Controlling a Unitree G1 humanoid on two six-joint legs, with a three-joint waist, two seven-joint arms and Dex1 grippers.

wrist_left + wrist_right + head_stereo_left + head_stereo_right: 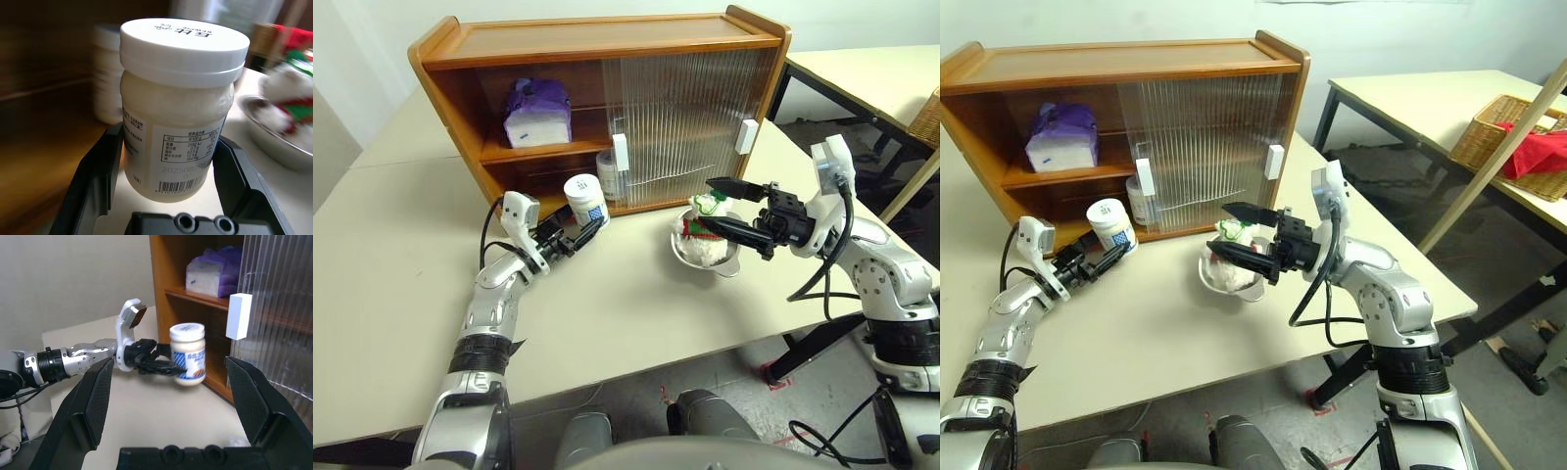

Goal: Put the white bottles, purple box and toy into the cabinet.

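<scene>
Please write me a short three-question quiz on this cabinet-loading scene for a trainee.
1. True or false: the purple box already sits on the cabinet's upper shelf.
2. What is the left tool holding? A) the toy B) a white bottle C) the steel bowl
3. Fill in: the toy lies in a ____ on the table, under the open right tool.

Key:
1. True; it rests on the middle shelf, in the open left half.
2. B; the white bottle is clamped between its fingers, in front of the lower compartment where a second bottle stands.
3. Steel bowl.
</scene>
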